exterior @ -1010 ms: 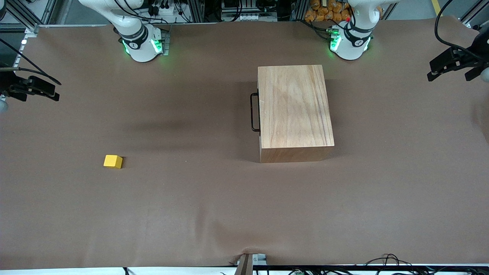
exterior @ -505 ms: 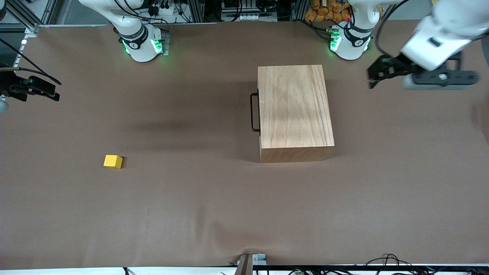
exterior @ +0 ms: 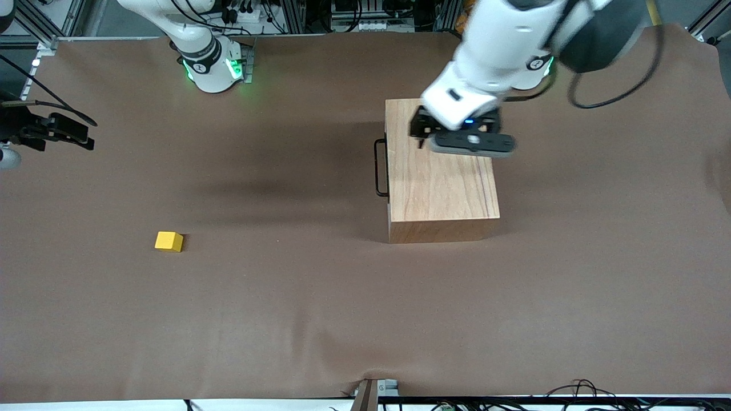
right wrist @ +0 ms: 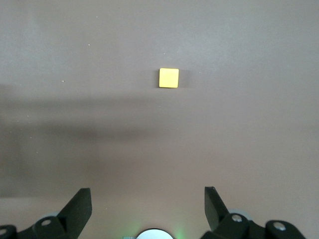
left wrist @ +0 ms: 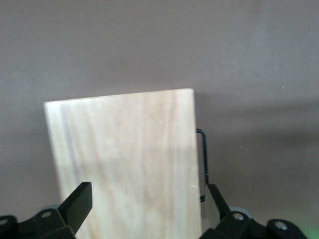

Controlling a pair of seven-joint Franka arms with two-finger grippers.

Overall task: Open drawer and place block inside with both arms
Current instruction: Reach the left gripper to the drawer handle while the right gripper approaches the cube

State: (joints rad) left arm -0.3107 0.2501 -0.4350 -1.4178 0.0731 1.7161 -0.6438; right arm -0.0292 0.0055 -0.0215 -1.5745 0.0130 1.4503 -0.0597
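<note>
The left pincer hangs spread wide over the box, its shut drawer's handle just beside. The right pincer, also wide, waits over the counter edge, well apart from the block, which seems untouched.

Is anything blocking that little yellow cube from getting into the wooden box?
Yes: the drawer is shut, its handle untouched. The left gripper hangs open over the box. The block lies on bare table, toward the right arm's end, with nothing between it and the open right gripper.
</note>
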